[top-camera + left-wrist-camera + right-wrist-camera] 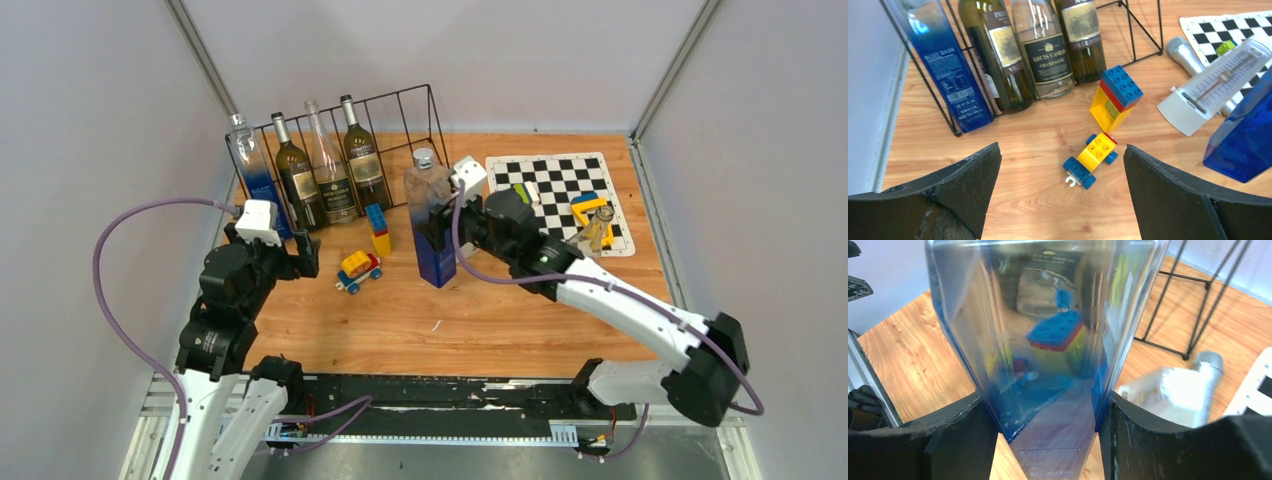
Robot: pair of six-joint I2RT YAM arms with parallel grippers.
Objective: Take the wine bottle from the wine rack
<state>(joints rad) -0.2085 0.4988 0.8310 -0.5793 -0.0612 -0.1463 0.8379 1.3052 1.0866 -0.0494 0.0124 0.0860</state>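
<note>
The wine rack (pixel 400 110), a low black wire frame, stands at the back left and holds a blue square bottle (pixel 255 180), two dark wine bottles (pixel 297 180) and a clear one (pixel 330 180). A second blue square bottle (pixel 432 225) is held upright in the air in front of the rack, outside it. My right gripper (pixel 455 215) is shut on its body; in the right wrist view the fingers (pixel 963 440) press both sides of the bottle (pixel 1048 340). My left gripper (pixel 1062 155) is open and empty, just in front of the rack's left end (pixel 953 127).
A toy brick car (pixel 358 270) and a brick stack (pixel 379 230) lie between the arms. A chessboard mat (pixel 560 185) at the back right carries a yellow-blue piece (pixel 590 210) and a small flask (pixel 598 228). A white instrument (pixel 1208 90) and microphone (pixel 1185 52) lie near it.
</note>
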